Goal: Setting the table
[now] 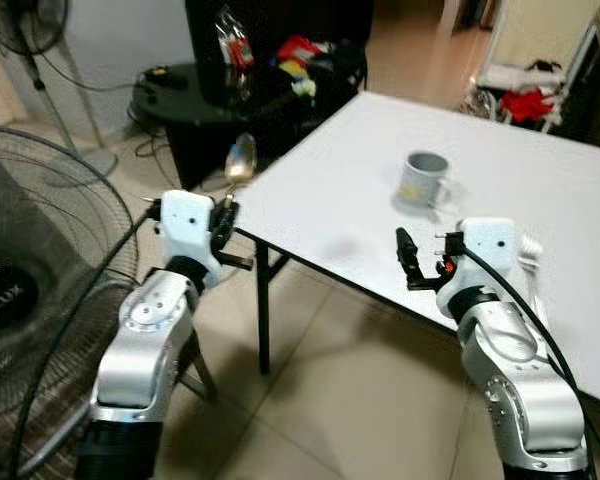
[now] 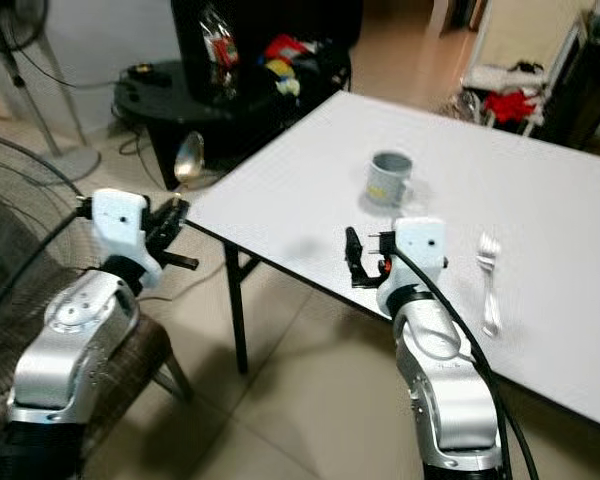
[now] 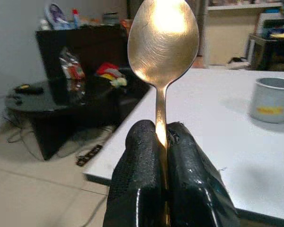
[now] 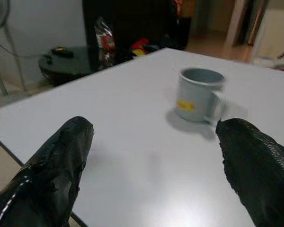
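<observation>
My left gripper (image 1: pixel 224 216) is shut on the handle of a metal spoon (image 1: pixel 240 160), held upright just off the near left corner of the white table (image 1: pixel 320 190). In the left wrist view the spoon (image 3: pixel 163 33) rises from between the pressed fingers (image 3: pixel 142 161). A grey mug (image 1: pixel 423 180) with a yellow mark stands upright on the table. My right gripper (image 1: pixel 408 258) hovers open over the table's front edge, short of the mug (image 4: pixel 199 94), with nothing between its fingers. A fork (image 2: pixel 490 280) lies on the table to the right of that gripper.
A large floor fan (image 1: pixel 20 300) stands close on my left, and a second fan (image 1: pixel 30 30) behind it. A black low table (image 1: pixel 200 100) with clutter sits beyond the white table's left corner. Red items (image 1: pixel 530 100) lie at the back right. Tiled floor runs under the table.
</observation>
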Motion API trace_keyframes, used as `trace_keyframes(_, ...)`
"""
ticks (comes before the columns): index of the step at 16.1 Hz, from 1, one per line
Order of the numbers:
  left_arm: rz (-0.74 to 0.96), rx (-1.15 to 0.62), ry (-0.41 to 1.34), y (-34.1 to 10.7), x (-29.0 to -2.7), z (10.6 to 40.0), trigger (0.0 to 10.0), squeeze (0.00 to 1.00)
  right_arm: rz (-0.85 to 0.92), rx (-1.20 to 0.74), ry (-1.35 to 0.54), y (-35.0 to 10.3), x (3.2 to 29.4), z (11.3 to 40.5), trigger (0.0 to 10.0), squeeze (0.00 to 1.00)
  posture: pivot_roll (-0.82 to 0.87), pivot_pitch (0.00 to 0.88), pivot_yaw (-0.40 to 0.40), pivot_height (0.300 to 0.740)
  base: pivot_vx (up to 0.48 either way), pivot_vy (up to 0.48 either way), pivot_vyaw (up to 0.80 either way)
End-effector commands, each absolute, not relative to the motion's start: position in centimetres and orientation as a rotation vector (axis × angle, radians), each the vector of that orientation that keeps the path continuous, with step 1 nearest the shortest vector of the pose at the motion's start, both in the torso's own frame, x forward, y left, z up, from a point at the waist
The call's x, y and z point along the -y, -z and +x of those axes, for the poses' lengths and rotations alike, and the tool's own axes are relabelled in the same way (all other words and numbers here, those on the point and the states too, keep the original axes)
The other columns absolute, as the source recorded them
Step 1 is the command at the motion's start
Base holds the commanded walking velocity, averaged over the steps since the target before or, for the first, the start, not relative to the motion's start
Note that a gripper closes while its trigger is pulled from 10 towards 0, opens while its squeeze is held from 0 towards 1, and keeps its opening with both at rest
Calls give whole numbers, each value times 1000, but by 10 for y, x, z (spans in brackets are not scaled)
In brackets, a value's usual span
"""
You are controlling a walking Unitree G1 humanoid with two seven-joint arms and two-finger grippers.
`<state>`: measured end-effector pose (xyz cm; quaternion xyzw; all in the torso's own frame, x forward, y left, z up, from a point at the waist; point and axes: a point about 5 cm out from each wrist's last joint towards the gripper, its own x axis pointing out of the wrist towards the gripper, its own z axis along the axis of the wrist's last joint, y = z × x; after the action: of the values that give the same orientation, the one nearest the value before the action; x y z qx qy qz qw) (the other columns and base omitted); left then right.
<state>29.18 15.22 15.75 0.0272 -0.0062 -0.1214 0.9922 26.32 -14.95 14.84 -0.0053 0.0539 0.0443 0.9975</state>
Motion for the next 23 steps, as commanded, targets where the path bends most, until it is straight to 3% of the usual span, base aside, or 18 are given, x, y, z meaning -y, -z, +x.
trace_keyframes(1,60,16,229,-159,-158,292,10000,0,1,-97,-113,-152,144,264,10000,0,61,0,18,740,379,0,0)
trace_keyframes(8,51,10,241,-157,-157,293,10000,0,12,-95,-121,-153,143,265,10000,0,61,0,15,740,377,0,-623)
trace_keyframes(14,62,-13,290,-153,-152,291,10000,0,9,-89,-119,-154,144,265,10000,0,56,0,18,740,365,0,0)
trace_keyframes(18,81,-31,303,-148,-151,290,10000,0,14,-106,-131,-151,142,263,10000,0,57,0,21,740,0,0,0)
trace_keyframes(21,96,-18,304,-150,-152,291,10000,0,23,-110,-141,-150,140,261,10000,0,55,0,27,740,0,480,-800)
trace_keyframes(23,151,-20,298,-149,-152,291,10000,0,25,-110,-137,-150,141,261,10000,0,54,0,30,740,0,-480,-800)
